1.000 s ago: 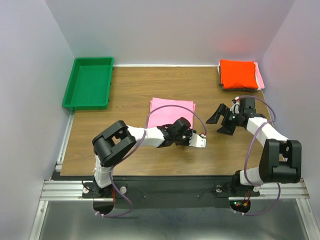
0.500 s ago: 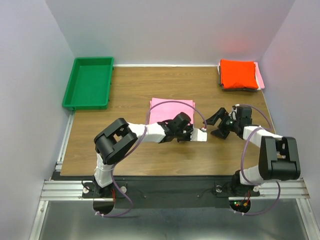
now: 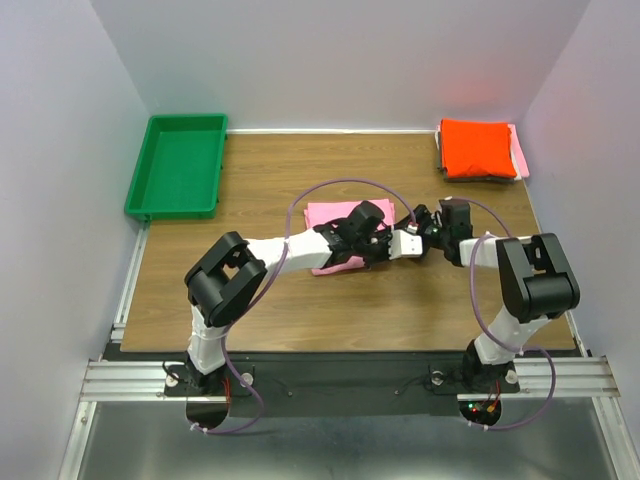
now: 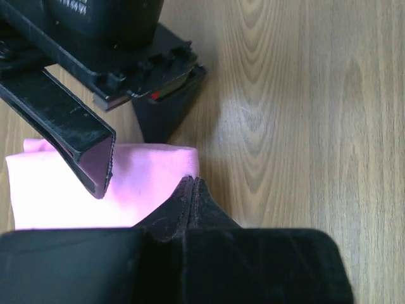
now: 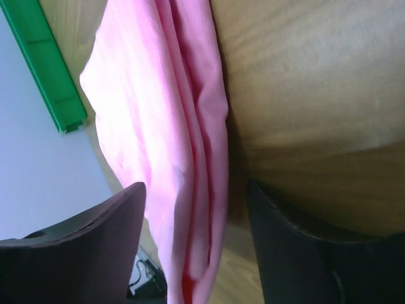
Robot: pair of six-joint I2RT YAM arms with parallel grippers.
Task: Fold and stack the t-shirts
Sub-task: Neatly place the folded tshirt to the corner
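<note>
Left gripper (image 4: 142,187) closed on and right gripper (image 5: 193,190) gaped around pink t-shirt (image 3: 325,215), 3 o'clock edge; best bet was pinching all layers.

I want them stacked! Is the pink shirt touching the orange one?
Apart. The top view shows bare table between the pink shirt and the orange shirt.

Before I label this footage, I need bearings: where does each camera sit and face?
Top: above and behind, looking down at the table; left arm and right arm show.
Left wrist: looks down on the pink shirt corner; left claw shows.
Right wrist: low, looking along the shirt toward the green tray; right claw shows.
All share the shirt.
</note>
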